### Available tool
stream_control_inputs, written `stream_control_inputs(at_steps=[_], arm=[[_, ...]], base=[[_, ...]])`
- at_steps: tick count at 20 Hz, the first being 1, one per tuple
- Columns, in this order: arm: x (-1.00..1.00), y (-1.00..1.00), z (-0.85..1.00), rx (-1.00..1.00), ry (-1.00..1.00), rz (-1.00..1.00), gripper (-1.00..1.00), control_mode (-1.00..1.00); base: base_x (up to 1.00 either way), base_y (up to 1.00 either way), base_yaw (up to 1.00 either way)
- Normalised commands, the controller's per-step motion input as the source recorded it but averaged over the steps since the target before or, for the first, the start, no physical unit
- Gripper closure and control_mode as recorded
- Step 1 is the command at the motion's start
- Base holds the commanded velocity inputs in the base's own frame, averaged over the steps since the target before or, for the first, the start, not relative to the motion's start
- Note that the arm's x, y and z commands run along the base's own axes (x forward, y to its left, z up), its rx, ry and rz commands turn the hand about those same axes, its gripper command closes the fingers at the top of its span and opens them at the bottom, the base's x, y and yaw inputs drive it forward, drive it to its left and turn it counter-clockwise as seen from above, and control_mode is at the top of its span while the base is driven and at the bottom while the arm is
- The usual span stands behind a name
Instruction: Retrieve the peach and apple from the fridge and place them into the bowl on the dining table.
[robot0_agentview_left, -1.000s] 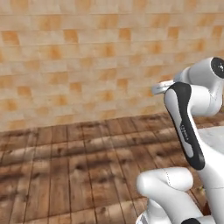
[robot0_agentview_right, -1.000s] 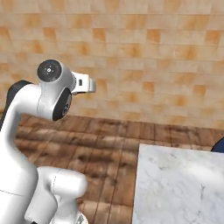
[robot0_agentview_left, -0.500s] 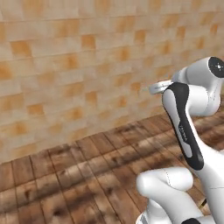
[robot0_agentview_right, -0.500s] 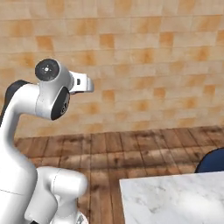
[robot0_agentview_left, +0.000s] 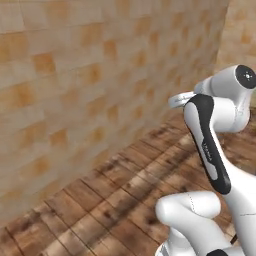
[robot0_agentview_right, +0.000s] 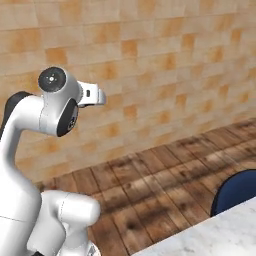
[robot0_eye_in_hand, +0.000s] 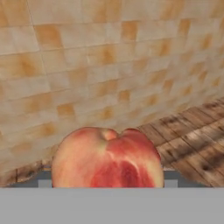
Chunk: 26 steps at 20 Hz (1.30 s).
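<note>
Salmon-pink with a deep red blush, the peach (robot0_eye_in_hand: 107, 158) sits right in my claw (robot0_eye_in_hand: 107, 181), filling the space between my two fingers; I hold it with the jaws spread wide around its sides. Its stem dimple faces up and away from my wrist, and the redder patch is on the lower side nearest me. My fingertips themselves are hidden behind the fruit, so I cannot say exactly where they press.

Beyond the peach, straight ahead of my claw, stands a wall of tan and orange tiles (robot0_eye_in_hand: 87, 65). Below it and off to the right of my claw runs a dark wooden plank floor (robot0_eye_in_hand: 197, 135), meeting the wall in a line that slopes upward to the right.

From the left base view my arm (robot0_agentview_left: 210, 150) rises white with a dark band along one link, bent over at the top in front of the same wall and floor. In the right base view my arm (robot0_agentview_right: 45, 120) curls up at the left, its hand end pointing toward the wall. Well off to my claw's right and lower down, a corner of the marble dining table (robot0_agentview_right: 215, 237) shows, with the rounded back of a navy stool (robot0_agentview_right: 235, 192) just beside its edge.
</note>
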Motion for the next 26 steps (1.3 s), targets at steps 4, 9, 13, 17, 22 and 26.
stream_control_inputs(at_steps=[4,9,13,17,22,26], arm=[[0.00,0.00,0.00,0.00,0.00,0.00,1.00,1.00],[0.00,0.00,0.00,0.00,0.00,0.00,1.00,1.00],[0.00,0.00,0.00,0.00,0.00,0.00,1.00,1.00],[0.00,0.00,0.00,0.00,0.00,0.00,1.00,1.00],[0.00,0.00,0.00,0.00,0.00,0.00,1.00,1.00],[0.00,0.00,0.00,0.00,0.00,0.00,1.00,1.00]], base=[[0.64,0.00,-0.64],[0.62,0.00,-0.63],[0.54,0.00,-0.63],[0.56,0.00,-0.65],[0.63,0.11,-0.67],[0.68,0.28,-0.69]])
